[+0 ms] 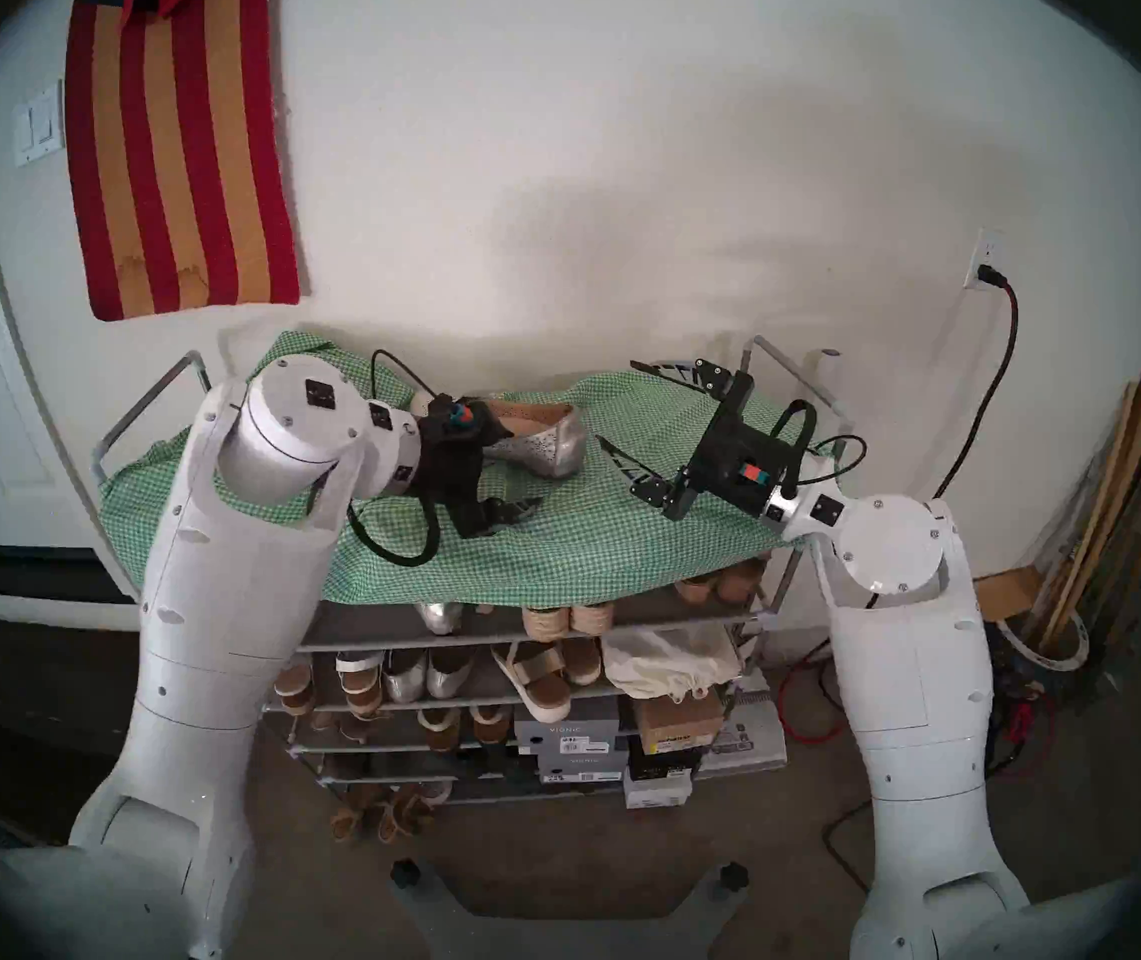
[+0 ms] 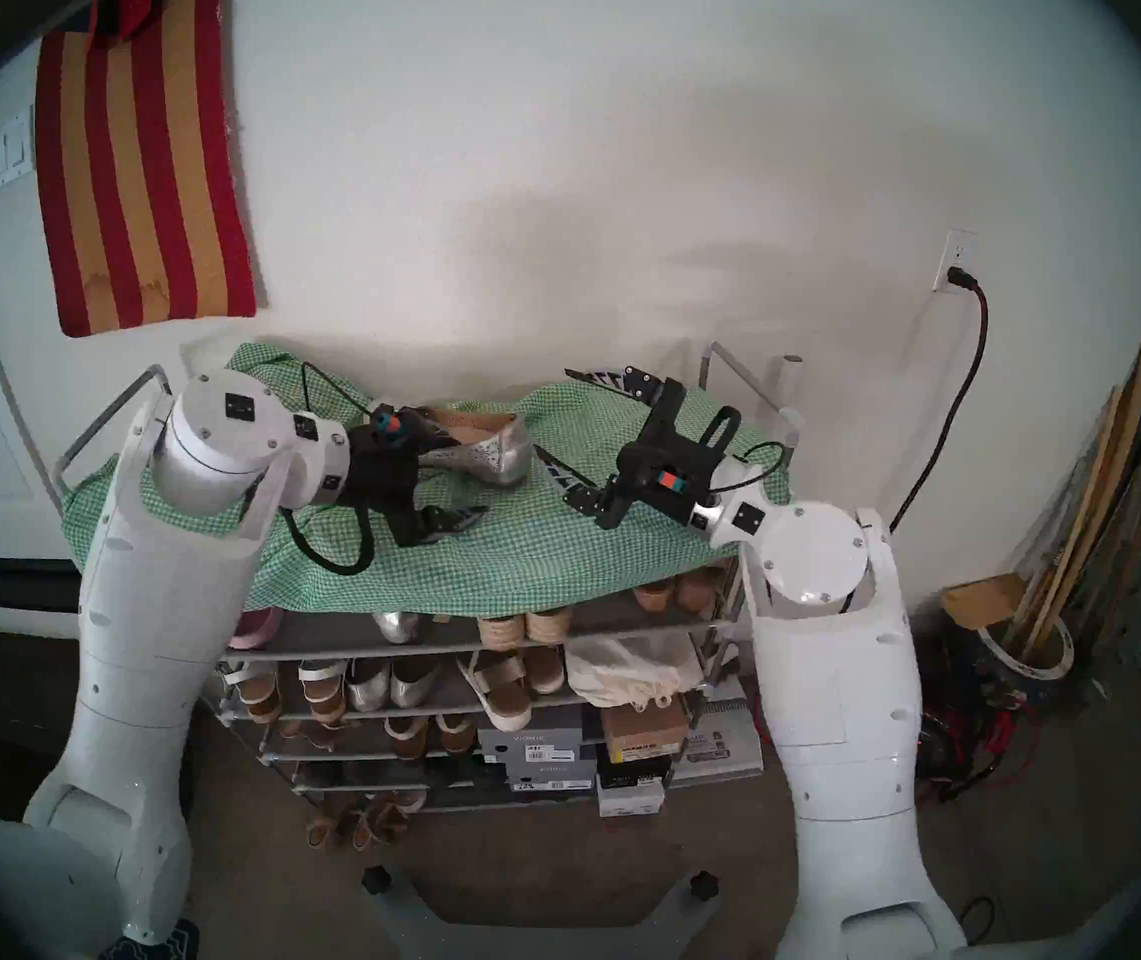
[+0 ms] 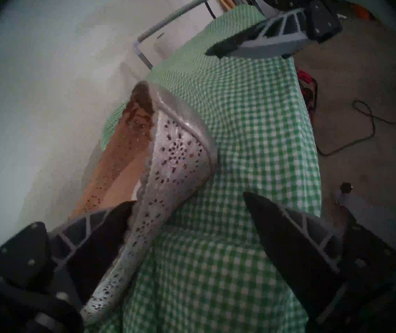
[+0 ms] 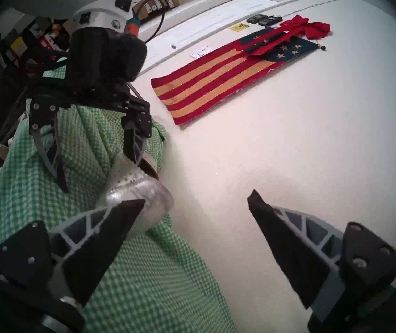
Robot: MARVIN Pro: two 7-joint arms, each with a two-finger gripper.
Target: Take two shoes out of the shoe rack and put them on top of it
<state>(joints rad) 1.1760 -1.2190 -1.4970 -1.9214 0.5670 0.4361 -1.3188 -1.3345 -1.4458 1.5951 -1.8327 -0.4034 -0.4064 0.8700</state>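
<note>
Your left gripper [image 1: 484, 467] is spread wide around the silver shoe [image 1: 540, 446], one finger inside it and one outside, as it lies on the green checked cloth [image 1: 588, 543] on top of the shoe rack [image 1: 754, 619]. Your right gripper [image 1: 623, 411] hangs open and empty to its right. Another silver shoe [image 1: 439, 616] shows on the shelf under the cloth.

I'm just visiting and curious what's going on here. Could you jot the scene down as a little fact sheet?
Place: a grey shoe rack against a white wall, its top covered by a green checked cloth
On top: one perforated silver flat, lying on the cloth
Left gripper: open, one finger inside the flat, the other outside it
Right gripper: open, empty, above the cloth to the right of the flat
Lower shelves: more shoes and shoe boxes
Second flat on top: none seen
</note>
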